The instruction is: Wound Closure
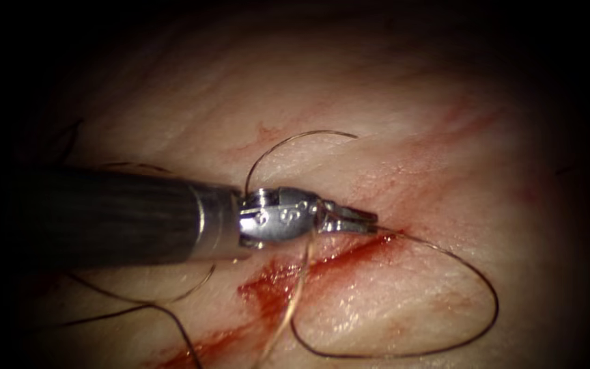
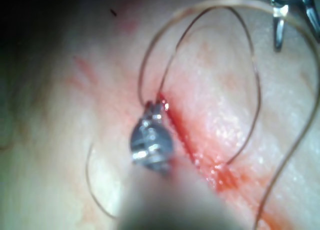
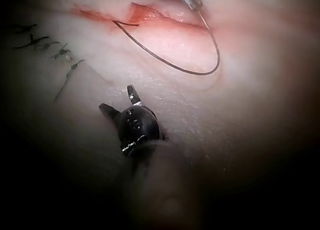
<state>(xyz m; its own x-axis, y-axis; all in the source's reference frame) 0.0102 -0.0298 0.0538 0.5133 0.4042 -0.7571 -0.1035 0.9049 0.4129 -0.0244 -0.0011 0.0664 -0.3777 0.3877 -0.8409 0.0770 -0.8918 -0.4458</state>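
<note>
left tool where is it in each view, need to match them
Endoscope view: left end effector enters from the left, shut on the thread at the cut, upper end.
Left wrist view: end effector at the cut's end.
Right wrist view: its tip beyond the cut, past the open, empty right end effector.
Shared landmark: the thread loop from its tip.
</note>
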